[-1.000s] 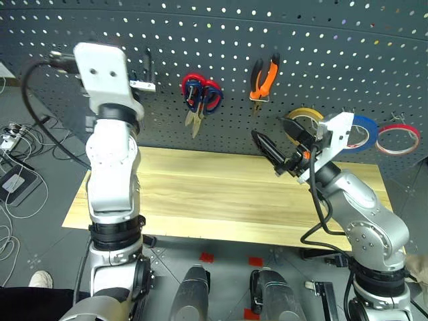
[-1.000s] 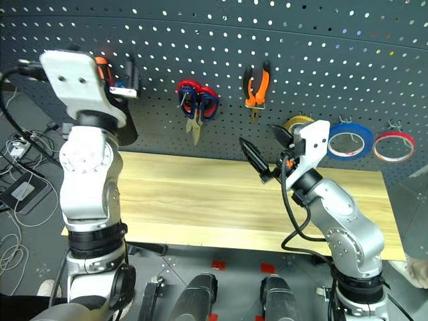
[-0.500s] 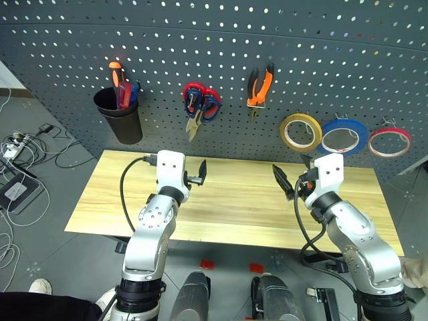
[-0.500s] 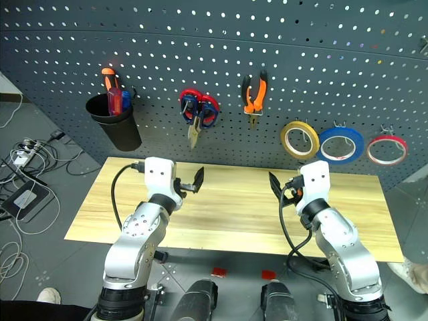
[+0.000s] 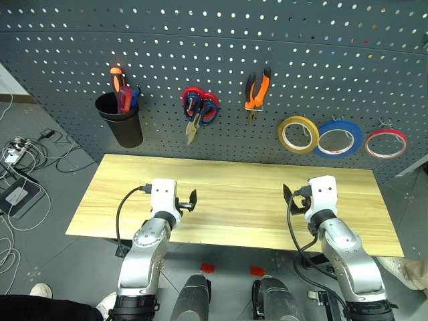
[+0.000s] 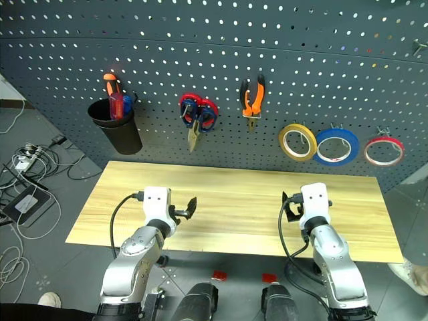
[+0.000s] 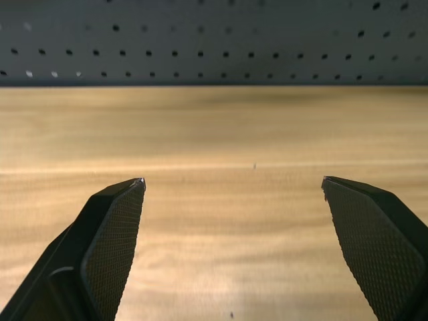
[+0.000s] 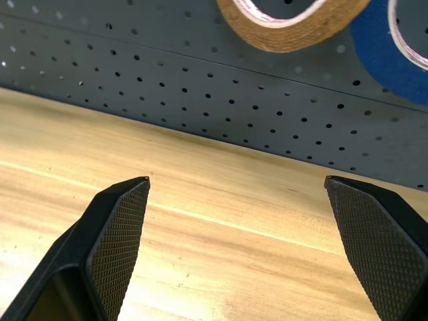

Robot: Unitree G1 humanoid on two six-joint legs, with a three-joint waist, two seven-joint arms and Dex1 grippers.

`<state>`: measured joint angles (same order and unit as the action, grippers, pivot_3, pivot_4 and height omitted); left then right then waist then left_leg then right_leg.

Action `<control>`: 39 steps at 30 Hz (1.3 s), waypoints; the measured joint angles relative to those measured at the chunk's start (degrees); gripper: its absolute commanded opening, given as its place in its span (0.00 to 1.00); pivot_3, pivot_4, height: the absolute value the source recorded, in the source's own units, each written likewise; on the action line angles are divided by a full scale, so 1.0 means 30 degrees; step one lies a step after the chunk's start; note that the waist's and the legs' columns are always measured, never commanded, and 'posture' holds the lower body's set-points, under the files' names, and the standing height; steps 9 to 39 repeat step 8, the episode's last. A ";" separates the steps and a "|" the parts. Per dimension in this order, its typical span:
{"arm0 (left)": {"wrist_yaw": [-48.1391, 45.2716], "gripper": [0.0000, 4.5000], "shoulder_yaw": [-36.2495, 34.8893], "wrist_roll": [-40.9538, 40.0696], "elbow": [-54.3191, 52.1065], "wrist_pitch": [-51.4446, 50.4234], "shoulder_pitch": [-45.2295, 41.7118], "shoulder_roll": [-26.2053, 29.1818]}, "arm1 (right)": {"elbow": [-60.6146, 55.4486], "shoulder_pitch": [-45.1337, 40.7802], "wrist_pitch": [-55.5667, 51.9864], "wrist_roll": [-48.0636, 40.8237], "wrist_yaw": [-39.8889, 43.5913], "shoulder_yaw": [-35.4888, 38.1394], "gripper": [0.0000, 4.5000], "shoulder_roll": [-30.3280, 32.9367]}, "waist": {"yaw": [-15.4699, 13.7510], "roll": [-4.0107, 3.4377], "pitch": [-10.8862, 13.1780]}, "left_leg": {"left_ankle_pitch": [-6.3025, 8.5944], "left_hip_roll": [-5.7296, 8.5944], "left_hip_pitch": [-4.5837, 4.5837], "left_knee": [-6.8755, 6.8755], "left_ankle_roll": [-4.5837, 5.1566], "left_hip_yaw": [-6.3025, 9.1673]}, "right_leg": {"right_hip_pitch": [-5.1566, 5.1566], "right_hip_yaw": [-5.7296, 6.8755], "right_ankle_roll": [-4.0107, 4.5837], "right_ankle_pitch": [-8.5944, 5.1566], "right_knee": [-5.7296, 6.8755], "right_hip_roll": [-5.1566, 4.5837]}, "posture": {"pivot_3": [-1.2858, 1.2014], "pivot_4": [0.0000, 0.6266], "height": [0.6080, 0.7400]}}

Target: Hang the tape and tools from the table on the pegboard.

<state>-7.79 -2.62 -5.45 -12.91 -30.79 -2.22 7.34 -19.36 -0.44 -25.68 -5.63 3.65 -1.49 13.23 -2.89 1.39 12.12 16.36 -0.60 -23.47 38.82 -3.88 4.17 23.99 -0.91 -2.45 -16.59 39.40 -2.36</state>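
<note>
— Left arm? Right arm?
— Both stretched forward, low over the worktop [image 5: 234, 200], forearms roughly parallel, one toward each end. Left pincer [image 7: 233, 200] pointing at the pegboard [image 5: 221, 60], tilted slightly down, fingers [image 7: 110, 247] spread wide, holding nothing. Right pincer [image 8: 235, 200] the same: nearly level, fingers [image 8: 120, 227] wide apart, empty, hovering over bare wood.
— Blue tape?
— Hanging on the pegboard [image 5: 338, 138], between a yellow roll [image 5: 299, 134] and a red roll [image 5: 386, 143], above the right end of the worktop.
— Tools?
— Pliers [image 5: 257, 90] hooked up near the middle, handles upward. Left of those, one pair of scissors [image 5: 198, 110] on a hook, red and dark blue handles, blades down. Further left, a black cup [image 5: 122, 120] on the board with a red-handled screwdriver [image 5: 124, 97] standing in it beside an orange-and-black one [image 5: 117, 79].
</note>
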 measured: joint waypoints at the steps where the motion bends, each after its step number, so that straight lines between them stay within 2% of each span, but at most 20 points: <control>1: -0.0035 0.99 0.0000 0.0002 -0.0001 0.0000 0.0088 0.0010 | 0.0001 0.0002 0.0000 0.0003 0.0000 0.0027 1.00 -0.0126 | -0.0013 0.0000 0.0000 | 0.0005 0.0001 0.0000 0.0000 0.0008 0.0001 | -0.0005 0.0003 0.0000 0.0000 -0.0002 -0.0001 | 0.57 0.31 1.00; 5: -0.0055 0.99 0.0004 0.0011 -0.0133 -0.0001 0.0122 0.0044 | 0.0001 0.0068 0.0000 0.0034 0.0007 0.0050 1.00 -0.0360 | -0.0027 -0.0001 0.0000 | 0.0016 0.0001 0.0043 0.0001 0.0028 0.0006 | -0.0075 0.0010 0.0000 0.0000 -0.0036 -0.0001 | 0.57 0.31 1.00; 8: -0.0030 0.99 0.0013 0.0030 -0.0373 -0.0002 0.0132 0.0043 | 0.0001 0.0173 0.0000 0.0095 0.0005 0.0073 1.00 -0.0500 | -0.0021 -0.0005 -0.0002 | 0.0050 -0.0003 0.0196 -0.0048 0.0085 0.0012 | -0.0241 0.0018 0.0000 -0.0003 -0.0115 0.0000 | 0.57 0.32 1.00; 39: -0.0030 0.99 0.0013 0.0030 -0.0373 -0.0002 0.0132 0.0043 | 0.0001 0.0173 0.0000 0.0095 0.0005 0.0073 1.00 -0.0500 | -0.0021 -0.0005 -0.0002 | 0.0050 -0.0003 0.0196 -0.0048 0.0085 0.0012 | -0.0241 0.0018 0.0000 -0.0003 -0.0115 0.0000 | 0.57 0.32 1.00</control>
